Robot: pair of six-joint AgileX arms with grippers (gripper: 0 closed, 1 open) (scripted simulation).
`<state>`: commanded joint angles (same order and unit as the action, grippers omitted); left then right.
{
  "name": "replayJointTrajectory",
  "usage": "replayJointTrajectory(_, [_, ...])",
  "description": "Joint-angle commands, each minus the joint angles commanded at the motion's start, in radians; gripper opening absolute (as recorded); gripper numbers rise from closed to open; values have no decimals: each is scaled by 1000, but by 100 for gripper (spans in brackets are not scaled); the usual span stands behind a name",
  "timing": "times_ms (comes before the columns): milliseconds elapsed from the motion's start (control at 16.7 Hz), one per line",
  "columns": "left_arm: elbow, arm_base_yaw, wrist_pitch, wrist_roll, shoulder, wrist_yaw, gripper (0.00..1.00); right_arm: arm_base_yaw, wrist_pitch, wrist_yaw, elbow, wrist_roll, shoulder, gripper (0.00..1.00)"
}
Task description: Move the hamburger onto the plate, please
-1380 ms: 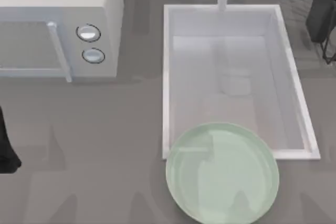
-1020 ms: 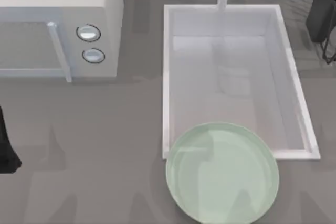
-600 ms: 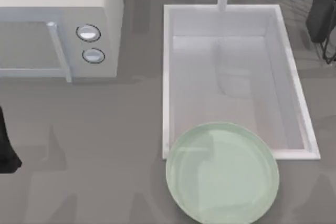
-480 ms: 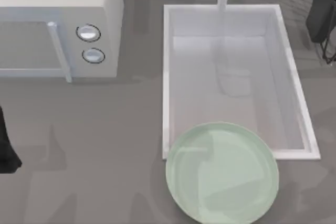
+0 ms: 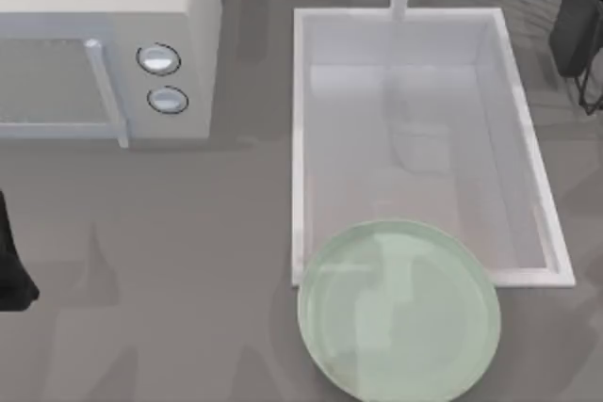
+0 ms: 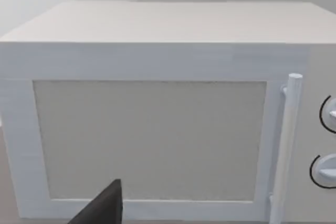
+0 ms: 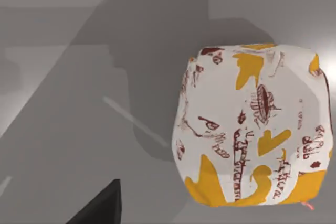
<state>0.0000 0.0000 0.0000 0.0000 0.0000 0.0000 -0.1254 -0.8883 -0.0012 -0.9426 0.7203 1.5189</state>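
Right tool [image 7: 100, 208] dark finger tip beside wrapped hamburger [image 7: 252, 129], apart

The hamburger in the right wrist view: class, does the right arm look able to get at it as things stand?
Probably yes: the hamburger lies on bare grey counter close below the wrist camera, with nothing around or over it.

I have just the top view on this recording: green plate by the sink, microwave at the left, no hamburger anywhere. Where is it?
Observer: The right wrist view has it: the hamburger, wrapped in white paper printed orange and brown, lies on a grey surface.
Operator: Is it gripped?
Observer: No finger touches it there; it lies free, casting a shadow.
Operator: And the left arm?
Observer: Its wrist camera faces the microwave door, which is closed, handle upright.
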Motion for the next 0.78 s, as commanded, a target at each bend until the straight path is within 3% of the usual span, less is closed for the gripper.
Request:
replayJointTrajectory(480, [0,0,0,0,0,0,100,-13,-76,1,-97,67,132,100])
replayJointTrajectory(780, [0,0,0,0,0,0,100,-10,0,1,-55,64,167,100])
